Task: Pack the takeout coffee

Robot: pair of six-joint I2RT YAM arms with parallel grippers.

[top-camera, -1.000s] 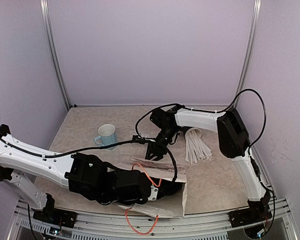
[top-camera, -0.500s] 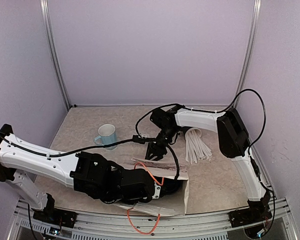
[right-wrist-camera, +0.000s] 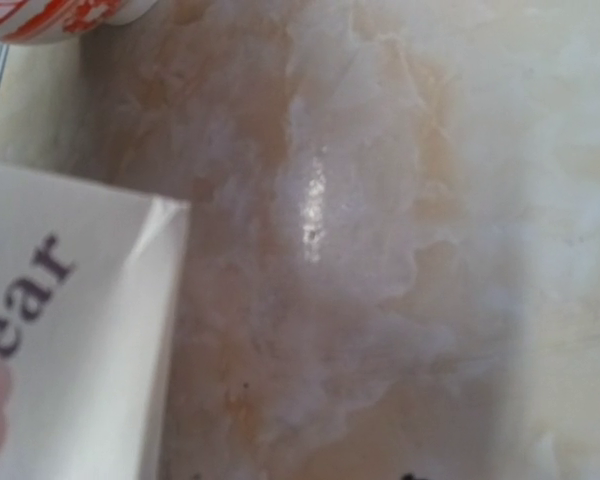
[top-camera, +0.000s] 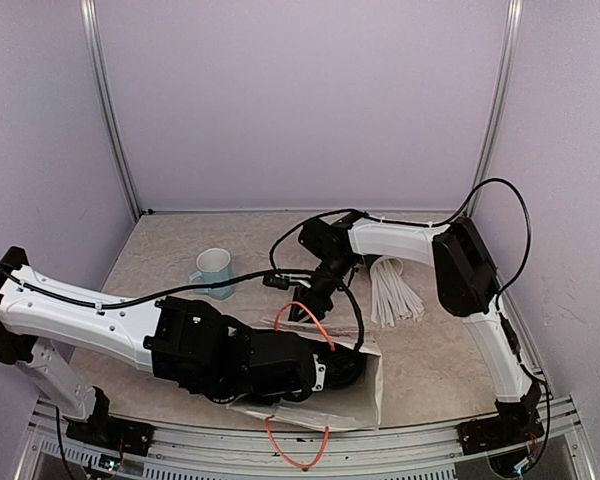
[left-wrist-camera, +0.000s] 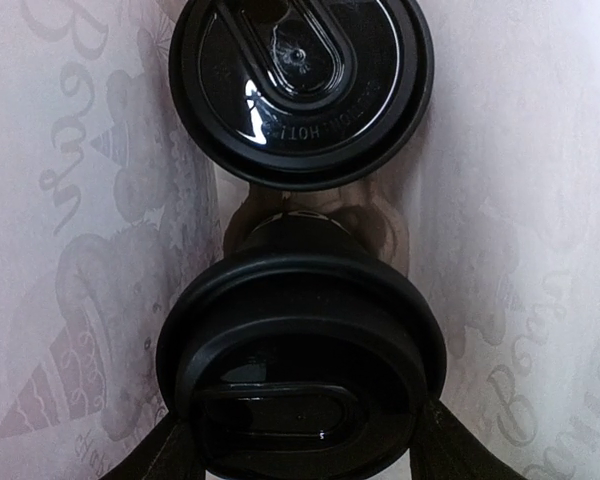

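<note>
- Coffee (left-wrist-camera: 300, 365) is clamped in left gripper (left-wrist-camera: 307, 452), inside bag (left-wrist-camera: 75, 250), just short of second cup (left-wrist-camera: 300, 80).
- Release is best delayed until coffee is seated on bag bottom.
- Right gripper (top-camera: 313, 300) is at bag mouth; it is part open and empty.

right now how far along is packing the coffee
Nearly done. Done: the paper bag lies open, the right gripper at its mouth, and one black lid sits deep inside. In hand: the left gripper holds the takeout coffee inside the bag. Left: release it and pull the arm out.
</note>
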